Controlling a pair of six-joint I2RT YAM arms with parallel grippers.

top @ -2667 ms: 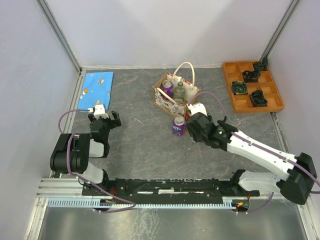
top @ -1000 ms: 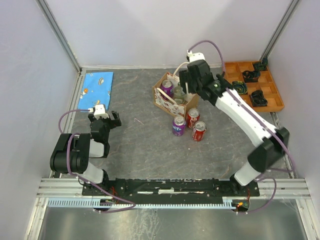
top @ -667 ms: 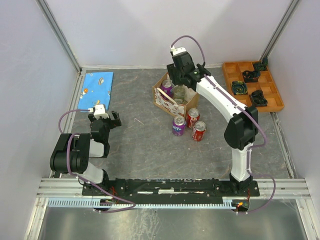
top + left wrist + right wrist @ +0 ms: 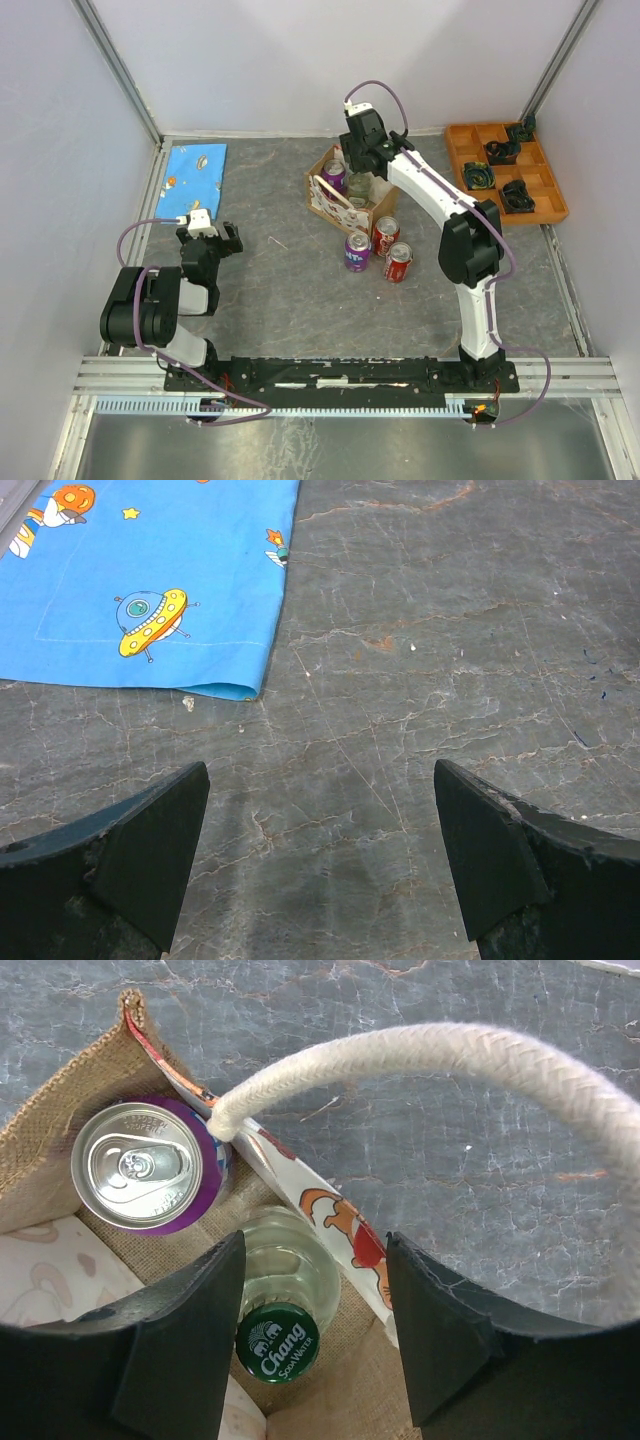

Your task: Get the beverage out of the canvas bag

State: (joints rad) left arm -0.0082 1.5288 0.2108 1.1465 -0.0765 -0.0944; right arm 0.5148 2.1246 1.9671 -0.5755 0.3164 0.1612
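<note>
At far left the cloth (image 4: pixel 193 167) lies flat on the surface (image 4: pixel 280 290). The left claw (image 4: pixel 320 810) hangs low near it, spread and empty, well apart from the work, so it poses little risk.

The bag (image 4: pixel 333 200) stands mid-surface with two drinks inside. The can (image 4: pixel 150 1167) sits in the left corner and the bottle (image 4: pixel 280 1340) just beside it, the two apparently touching.

The right claw (image 4: pixel 315 1250) is above the bag's mouth, spread and holding nothing. In the wrist view the bottle's green cap lies between its fingers.

The first risk, I judge, is a slip. The cap and neck are narrow and the glass is smooth, so a shallow or off-centre pinch could let the bottle drop back.

The left finger also hangs near the can. Going down, it could clip the can's rim, or push the burlap wall and tip this light bag.

The handle (image 4: pixel 430 1060) arches across just beyond the fingers. A lift drifting that way could catch the rope and drag the bag up.

Three loose cans (image 4: pixel 386 235) stand in front of the bag. A shoved bag or a low swing could topple them.

The tray (image 4: pixel 505 175) at far right is well clear.
</note>
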